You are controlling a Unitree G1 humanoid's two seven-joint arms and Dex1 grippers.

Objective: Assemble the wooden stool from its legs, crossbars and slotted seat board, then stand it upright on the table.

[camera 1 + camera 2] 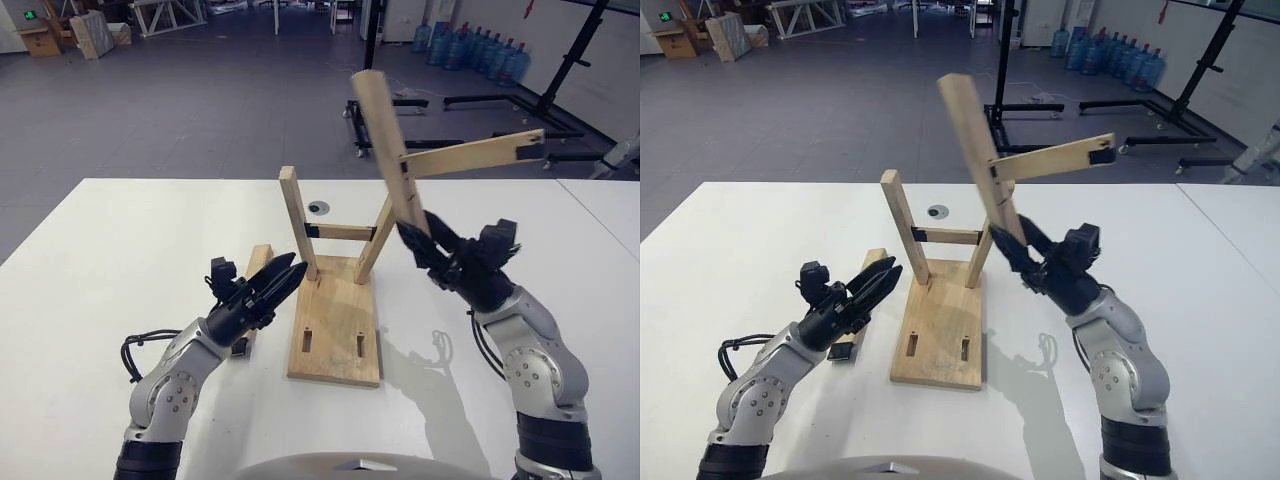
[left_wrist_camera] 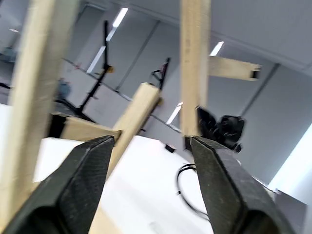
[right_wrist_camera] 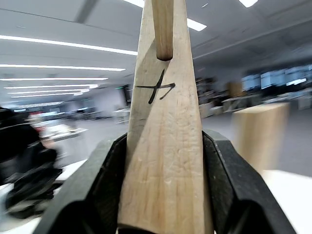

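The slotted seat board [image 1: 335,330] lies flat on the white table [image 1: 120,240]. Two legs stand in its far end: a left leg [image 1: 298,222] and a leaning right leg [image 1: 372,248], joined by a crossbar [image 1: 340,232]. My right gripper [image 1: 418,235] is shut on the lower part of another leg [image 1: 385,130], held tilted above the board, with a crossbar [image 1: 470,155] jutting to the right. My left gripper [image 1: 288,272] is open, raised well above the foot of the left standing leg, on the near side, with nothing between its fingers [image 2: 73,195]. A loose wooden piece [image 1: 258,262] lies under the left arm.
A small round hole [image 1: 318,208] sits in the table behind the stool. A black cable [image 1: 140,350] loops beside the left arm. Black metal racks [image 1: 440,105] stand on the floor beyond the table's far edge. Bare tabletop lies on both sides.
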